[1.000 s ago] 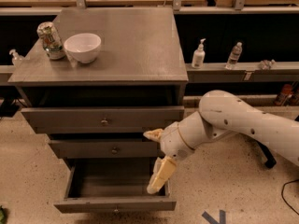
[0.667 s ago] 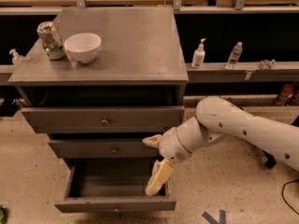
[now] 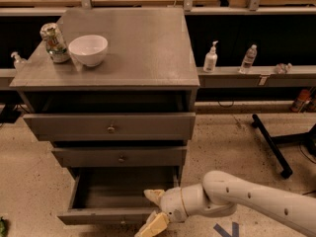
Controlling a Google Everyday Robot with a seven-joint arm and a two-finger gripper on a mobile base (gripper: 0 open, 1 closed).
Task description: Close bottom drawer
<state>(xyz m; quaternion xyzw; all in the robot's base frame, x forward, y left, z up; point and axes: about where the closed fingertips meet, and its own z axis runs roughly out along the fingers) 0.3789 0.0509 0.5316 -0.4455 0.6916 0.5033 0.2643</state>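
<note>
The grey cabinet [image 3: 148, 58] has three drawers. The bottom drawer [image 3: 106, 215] is pulled far out and its inside looks empty; its narrow front runs along the low left of the view. Its knob is faintly visible. The middle drawer [image 3: 120, 157] and the top drawer [image 3: 111, 127] are pushed further in, each with a small round knob. My gripper [image 3: 154, 211] is at the right end of the bottom drawer's front. Its two cream fingers [image 3: 154, 224] are spread apart, one above the front edge and one below it. They hold nothing.
A white bowl [image 3: 88, 49] and a can [image 3: 54, 42] stand on the cabinet top at the left. Bottles [image 3: 211, 58] stand on a low shelf to the right. A black stand's leg [image 3: 270, 144] lies on the speckled floor at the right.
My arm and gripper have dropped lower, from inside the open drawer's right side down to the right end of its front. The drawer has not visibly moved.
</note>
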